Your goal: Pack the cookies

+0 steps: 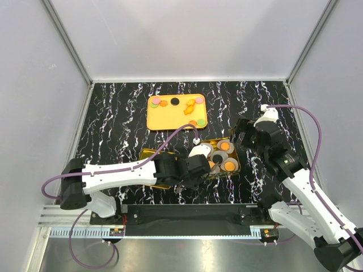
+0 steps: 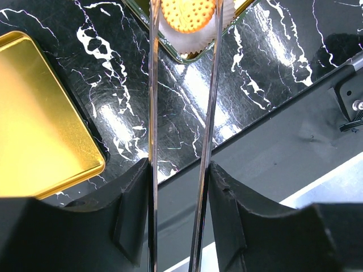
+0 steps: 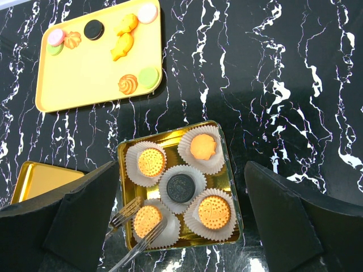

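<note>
From above, the left claw (image 1: 190,169) is reaching over the gold tin (image 1: 238,161) at the near middle of the desk (image 1: 113,113). The right claw (image 1: 245,136) is hanging spread wide just off the tin's right side, holding nothing. The lid (image 1: 148,156) is lying beside the tin on its left, partly under the left arm. The yellow tray (image 1: 170,120) is sitting toward the far edge.

In the left wrist view, the left claw is pinching a pair of tongs (image 2: 152,113). Their blades are flanking an orange cookie (image 2: 187,14) resting in a white paper cup (image 2: 184,48). Whether the blades are squeezing it or only lying beside it cannot be told. The step looks like seating this cookie. It is probably best to let the blades spread gently and evenly, then lift straight up so the tips are not snagging the cup's pleats or dragging the cookie out.

In the right wrist view, the tin is holding five paper cups with one cookie each: four orange and a black one in the centre. The tongs' forked tips are at the near-left cup. The tray is carrying several loose cookies (image 3: 127,84), orange, green, pink and black.
</note>
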{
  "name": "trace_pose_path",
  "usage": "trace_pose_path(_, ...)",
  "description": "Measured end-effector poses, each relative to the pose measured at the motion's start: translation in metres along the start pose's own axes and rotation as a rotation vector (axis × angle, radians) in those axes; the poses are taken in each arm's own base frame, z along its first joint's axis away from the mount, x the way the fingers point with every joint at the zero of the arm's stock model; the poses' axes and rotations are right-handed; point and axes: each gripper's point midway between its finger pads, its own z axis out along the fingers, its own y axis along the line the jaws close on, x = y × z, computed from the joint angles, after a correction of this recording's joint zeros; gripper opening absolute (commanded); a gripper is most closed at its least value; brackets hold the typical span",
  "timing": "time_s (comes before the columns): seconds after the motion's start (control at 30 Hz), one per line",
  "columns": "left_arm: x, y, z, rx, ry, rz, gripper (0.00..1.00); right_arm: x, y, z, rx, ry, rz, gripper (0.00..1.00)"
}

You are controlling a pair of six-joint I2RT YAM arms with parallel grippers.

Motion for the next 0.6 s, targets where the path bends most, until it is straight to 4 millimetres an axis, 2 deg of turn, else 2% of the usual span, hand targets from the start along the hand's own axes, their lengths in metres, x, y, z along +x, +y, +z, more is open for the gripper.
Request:
trace_pose_path(0.43, 0.000, 0.000, -0.001, -0.003, -0.006, 0.003, 0.49, 0.000, 0.000, 0.000, 0.000, 0.000, 0.000, 1.00)
trace_pose_path(0.53, -0.005, 0.004, -0.007, -0.015, -0.031, 0.000, 0.50, 0.000, 0.000, 0.000, 0.000, 0.000, 0.000, 1.00)
trace_pose_path(0.6, -0.015, 0.010, -0.017, -0.017, -0.062, -0.009, 0.50, 0.000, 0.000, 0.000, -0.001, 0.000, 0.000, 1.00)
